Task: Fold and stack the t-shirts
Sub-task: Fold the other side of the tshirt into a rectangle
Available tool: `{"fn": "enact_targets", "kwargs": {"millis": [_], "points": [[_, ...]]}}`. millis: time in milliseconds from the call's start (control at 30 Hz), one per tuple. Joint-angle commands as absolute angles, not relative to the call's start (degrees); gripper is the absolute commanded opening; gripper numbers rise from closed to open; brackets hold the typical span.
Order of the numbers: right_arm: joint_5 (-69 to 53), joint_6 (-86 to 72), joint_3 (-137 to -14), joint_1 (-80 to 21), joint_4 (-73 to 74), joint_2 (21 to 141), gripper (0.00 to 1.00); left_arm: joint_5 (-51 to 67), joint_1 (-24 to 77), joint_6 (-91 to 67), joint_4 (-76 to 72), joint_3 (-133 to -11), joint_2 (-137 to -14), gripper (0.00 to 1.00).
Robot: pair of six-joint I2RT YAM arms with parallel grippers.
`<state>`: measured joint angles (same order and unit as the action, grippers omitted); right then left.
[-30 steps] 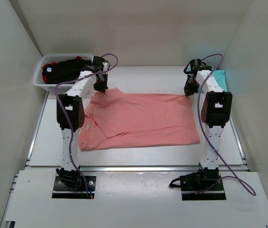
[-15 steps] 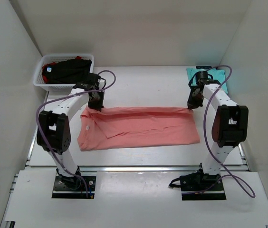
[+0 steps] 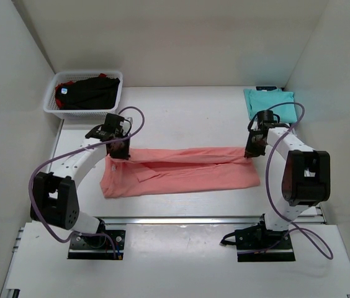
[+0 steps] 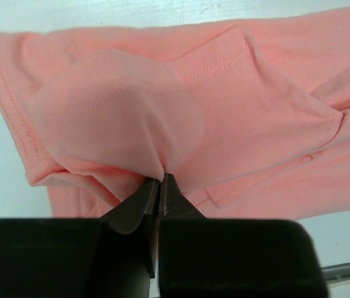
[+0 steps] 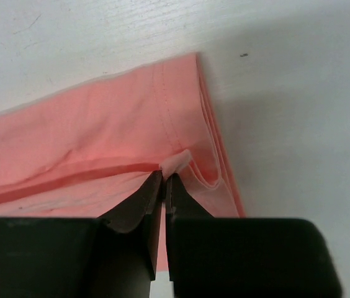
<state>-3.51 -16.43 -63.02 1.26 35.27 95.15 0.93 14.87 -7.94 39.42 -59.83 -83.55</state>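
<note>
A large salmon-pink t-shirt [image 3: 181, 171] lies across the middle of the table with its far edge lifted and carried toward the near edge. My left gripper [image 3: 118, 153] is shut on the shirt's left far edge; the cloth [image 4: 181, 118] bunches above its fingertips [image 4: 160, 182]. My right gripper [image 3: 250, 152] is shut on the right far corner; a pinch of hem [image 5: 178, 162] sits between its tips [image 5: 165, 177]. A teal t-shirt [image 3: 269, 99] lies folded at the back right. Black and red shirts [image 3: 88, 90] fill the basket.
A white mesh basket [image 3: 49, 105] stands at the back left corner. White walls close in the table on the left, back and right. A metal rail [image 3: 181, 218] runs along the table's near edge, with both arm bases in front of it.
Both grippers have moved toward the near edge, carrying the pink shirt's far edge with them. The shirt has narrowed from a flat spread to a folded band.
</note>
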Motion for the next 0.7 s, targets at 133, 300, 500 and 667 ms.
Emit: {"fn": "enact_targets", "kwargs": {"millis": [133,300,500,667], "points": [[-2.7,-16.3,-59.0,2.6,29.8,90.6,0.13,2.3,14.9,-9.7,37.8,-55.6,-79.1,0.42],[-0.2,-18.3,-57.7,2.5,33.8,87.0,0.19,1.9,14.2,-12.1,38.1,-54.8,-76.9,0.54],[5.6,-20.2,-57.9,0.9,38.4,83.9,0.27,1.8,15.3,-12.9,38.8,-55.4,-76.6,0.56],[2.9,-16.8,-60.9,0.4,35.1,85.0,0.26,1.9,18.1,-13.6,37.5,-56.8,-78.5,0.53]]}}
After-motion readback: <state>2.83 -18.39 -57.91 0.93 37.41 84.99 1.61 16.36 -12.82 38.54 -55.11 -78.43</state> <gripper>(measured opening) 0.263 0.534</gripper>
